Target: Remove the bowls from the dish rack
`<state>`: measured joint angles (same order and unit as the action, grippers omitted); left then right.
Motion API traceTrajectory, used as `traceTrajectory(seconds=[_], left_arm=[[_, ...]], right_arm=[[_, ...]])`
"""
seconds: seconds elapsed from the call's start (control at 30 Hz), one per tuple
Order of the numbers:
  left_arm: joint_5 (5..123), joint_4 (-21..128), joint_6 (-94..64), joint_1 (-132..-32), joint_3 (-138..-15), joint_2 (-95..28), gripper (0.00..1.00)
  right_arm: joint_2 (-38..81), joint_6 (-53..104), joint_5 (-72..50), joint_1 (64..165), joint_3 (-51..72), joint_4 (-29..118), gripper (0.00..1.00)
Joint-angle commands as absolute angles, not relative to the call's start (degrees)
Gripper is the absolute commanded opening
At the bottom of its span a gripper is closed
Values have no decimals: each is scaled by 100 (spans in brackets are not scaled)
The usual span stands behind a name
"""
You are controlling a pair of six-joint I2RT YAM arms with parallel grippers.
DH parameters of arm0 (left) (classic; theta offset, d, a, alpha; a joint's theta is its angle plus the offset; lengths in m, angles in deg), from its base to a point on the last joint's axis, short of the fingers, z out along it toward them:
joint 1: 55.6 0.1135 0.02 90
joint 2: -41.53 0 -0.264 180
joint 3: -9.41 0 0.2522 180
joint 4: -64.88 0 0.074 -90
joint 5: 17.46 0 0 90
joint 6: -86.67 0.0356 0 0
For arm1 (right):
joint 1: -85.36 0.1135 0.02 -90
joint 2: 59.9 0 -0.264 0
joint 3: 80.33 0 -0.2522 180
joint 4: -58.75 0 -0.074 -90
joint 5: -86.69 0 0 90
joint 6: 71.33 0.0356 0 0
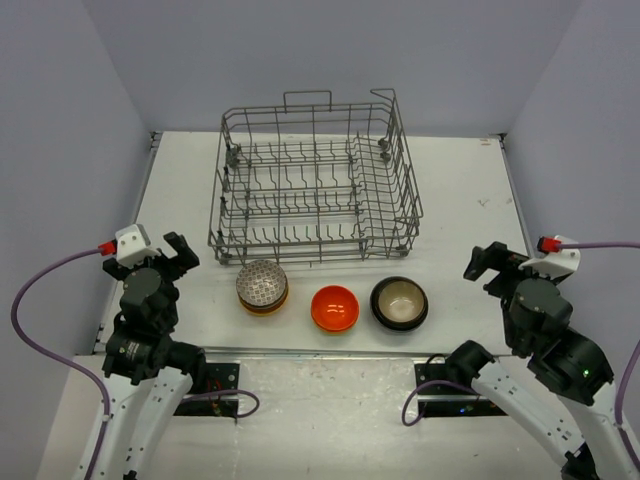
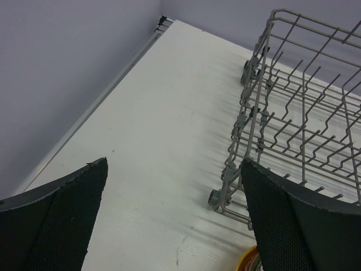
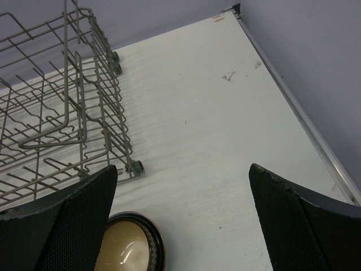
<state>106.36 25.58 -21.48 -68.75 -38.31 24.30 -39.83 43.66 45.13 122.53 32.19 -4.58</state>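
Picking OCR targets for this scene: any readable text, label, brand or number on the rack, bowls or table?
No readable text in any view.
dish rack: bare wire, no tag or brand showing.
patterned bowl, orange bowl, black-and-cream bowl: glaze or pattern only, no lettering.
marks on the table: small and faint, not readable as text.

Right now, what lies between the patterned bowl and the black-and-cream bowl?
The orange bowl sits between the patterned bowl and the black-and-cream bowl, touching neither; the top external view shows it.
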Motion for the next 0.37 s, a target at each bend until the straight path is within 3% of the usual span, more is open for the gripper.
traceTrajectory(seconds=[0.0, 0.33], left_arm=[[10594, 2818, -2003, -6861, -3810, 2457, 100], [10602, 2818, -2003, -6870, -3810, 2475, 100]], right_arm=[[-4057, 4372, 4485, 12245, 3097, -186, 99], [-3995, 4407, 4414, 12245, 3080, -204, 99]])
